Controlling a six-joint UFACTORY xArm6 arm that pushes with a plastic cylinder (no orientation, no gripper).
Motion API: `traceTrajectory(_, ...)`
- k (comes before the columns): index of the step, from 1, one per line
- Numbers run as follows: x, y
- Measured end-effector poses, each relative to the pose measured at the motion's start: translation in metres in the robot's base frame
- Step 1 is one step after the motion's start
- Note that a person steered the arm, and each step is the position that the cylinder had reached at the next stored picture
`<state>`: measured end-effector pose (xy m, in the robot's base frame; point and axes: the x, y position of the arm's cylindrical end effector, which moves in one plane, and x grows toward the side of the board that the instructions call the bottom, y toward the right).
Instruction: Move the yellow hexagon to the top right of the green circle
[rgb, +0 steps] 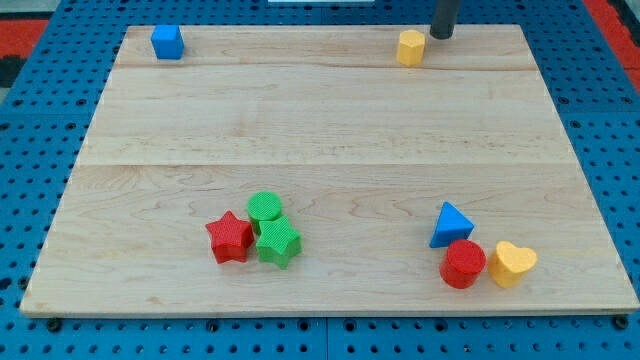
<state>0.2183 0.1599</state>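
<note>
The yellow hexagon (410, 47) sits near the top edge of the wooden board, right of centre. My tip (441, 35) is just to the hexagon's upper right, close to it; contact cannot be told. The green circle (265, 207) lies in the lower middle of the board. It touches a green star (278, 242) below it and a red star (229, 238) to its lower left.
A blue cube (167, 42) sits at the top left corner. At the lower right a blue triangle (450, 224), a red circle (463, 264) and a yellow heart (513, 263) cluster together. The wooden board (330, 130) lies on a blue pegboard.
</note>
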Motion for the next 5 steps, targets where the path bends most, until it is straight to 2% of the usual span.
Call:
traceTrajectory(2, 0.044, -0.147)
traceTrajectory(3, 0.058, -0.157)
traceTrajectory(4, 0.037, -0.14)
traceTrajectory(5, 0.07, -0.124)
